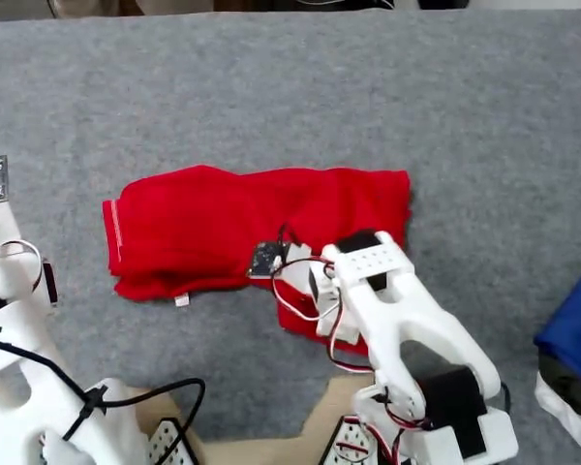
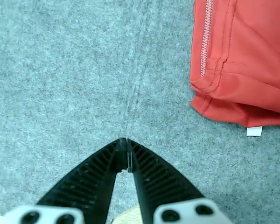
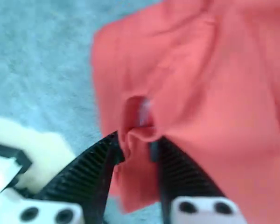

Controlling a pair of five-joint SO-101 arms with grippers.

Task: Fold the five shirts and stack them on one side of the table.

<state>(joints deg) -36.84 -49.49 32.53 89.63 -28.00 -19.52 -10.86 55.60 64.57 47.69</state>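
Fabric of the red cloth shirt is pinched in my right claw, nearly closed on a bunched fold at its near edge. The shirt lies partly folded mid-way across the grey felt desk. My left claw rests closed and empty near its corner. Limp, light cloth; I judge edges grip best.

I read shirt plain red, between black ribbed jaws of my right gripper; white label on hem. Felt ahead of left gripper mottled grey.
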